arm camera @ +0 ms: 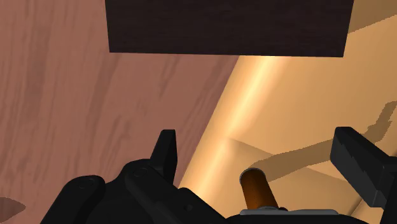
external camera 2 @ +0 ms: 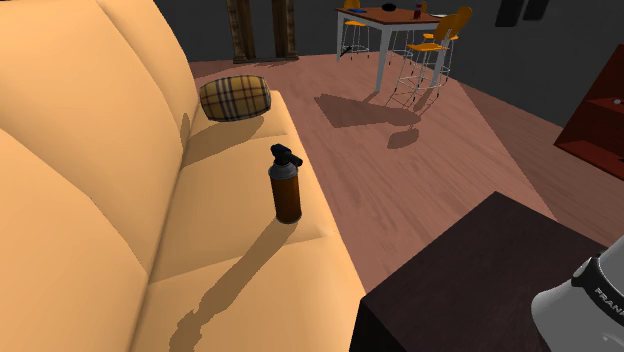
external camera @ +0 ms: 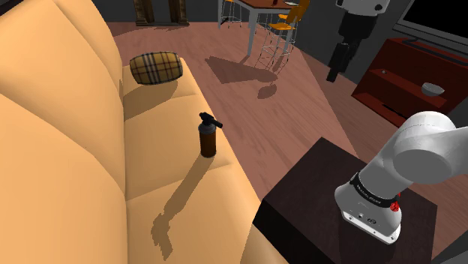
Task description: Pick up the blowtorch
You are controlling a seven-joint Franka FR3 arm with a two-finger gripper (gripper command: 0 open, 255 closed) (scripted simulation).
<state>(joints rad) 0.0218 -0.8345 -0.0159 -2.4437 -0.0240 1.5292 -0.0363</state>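
- Progress: early approach only; nothing grasped, no contact with blowtorch [external camera: 207, 136].
- Blowtorch: upright on sofa [external camera: 67, 150] seat, near front edge; brown body, dark nozzle on top; well apart from cushion [external camera: 156, 68] at far end of seat.
- Gripper [arm camera: 257, 145]: spread wide, empty; in shoulder view high over the floor, out past sofa edge, well apart from blowtorch.
- Wrist view: blowtorch at a distance, framed between the two fingers [arm camera: 167, 151], touched by neither.
- Done, judging from the above: rough aiming at target, no more.
- Left: descend to blowtorch, bracket the body, close, lift. Whole grasp and lift outstanding.
- Risk note: tall, narrow can on soft seat near the edge; likely to tip or roll off if nudged on approach.
- Counts: blowtorch 1; sofa 1; cushion 1; gripper 1, fingers 2; stand [external camera: 315, 195] 1; table [external camera 2: 370, 16] 1; stools [external camera 2: 430, 48] by the table, at least 2, exact number hard to tell; red shelf [external camera: 397, 79] 1, bowl [external camera: 431, 88] on it 1.
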